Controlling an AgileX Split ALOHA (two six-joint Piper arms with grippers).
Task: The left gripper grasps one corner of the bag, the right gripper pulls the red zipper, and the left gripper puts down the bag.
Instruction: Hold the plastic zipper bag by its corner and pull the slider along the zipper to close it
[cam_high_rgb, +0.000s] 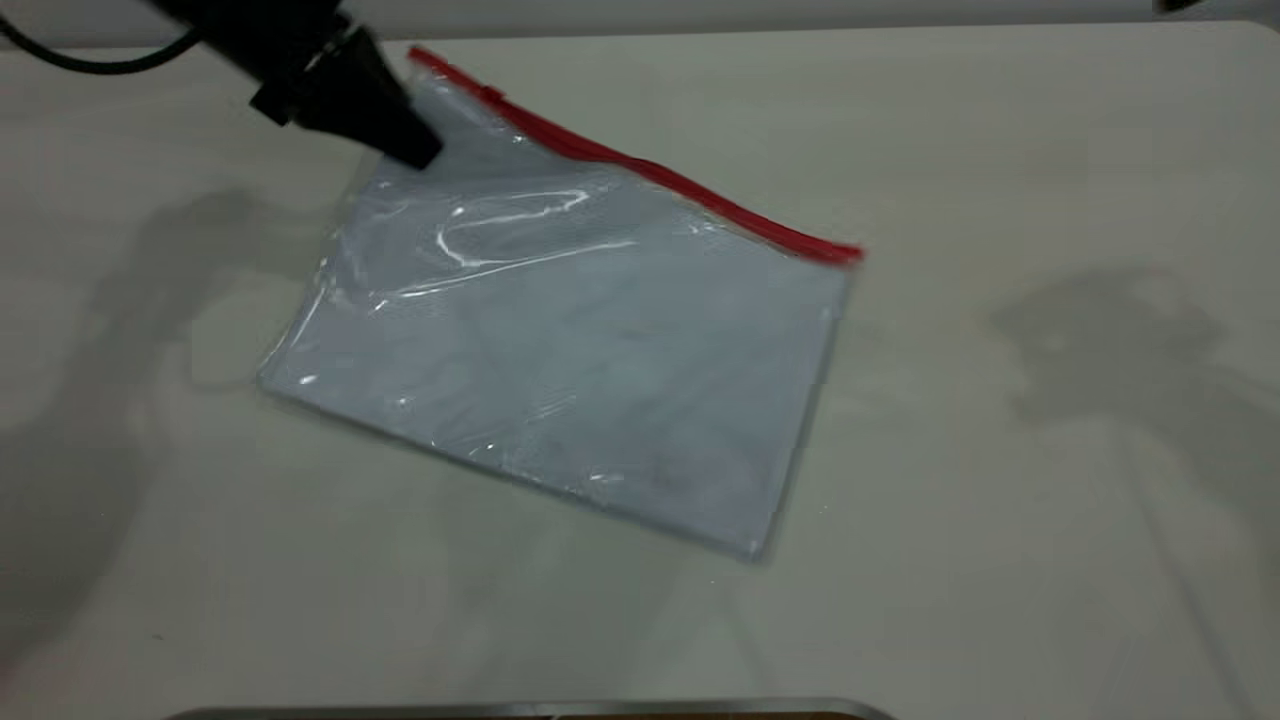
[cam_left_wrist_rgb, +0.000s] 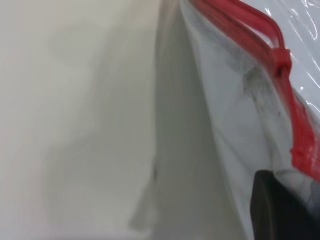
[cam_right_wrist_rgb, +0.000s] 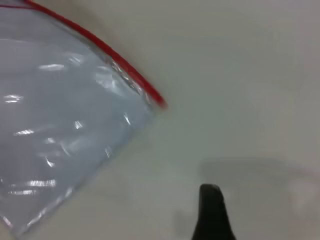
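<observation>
Holding the bag's (cam_high_rgb: 560, 370) raised corner (cam_high_rgb: 430, 90), left gripper (cam_high_rgb: 415, 150) is clamped on plastic; bag rests tilted on table (cam_high_rgb: 1000, 500). Right gripper (cam_right_wrist_rgb: 212, 215), open, should approach the slider tab (cam_left_wrist_rgb: 281, 57) low along the red zipper (cam_high_rgb: 650, 170).

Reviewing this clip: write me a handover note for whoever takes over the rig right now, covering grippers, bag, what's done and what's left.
Left gripper: shut on the far-left corner of the flat clear plastic bag, beside the end of its thin red zipper strip; that corner is raised, the rest lies on the pale table.
Right gripper: off to the right above bare table, away from the bag, holding nothing; only one fingertip shows.
The small red slider tab sits near the held corner.
Done: corner grasp.
Left: right gripper pulls the slider along the zipper, then left gripper puts the bag down.
</observation>
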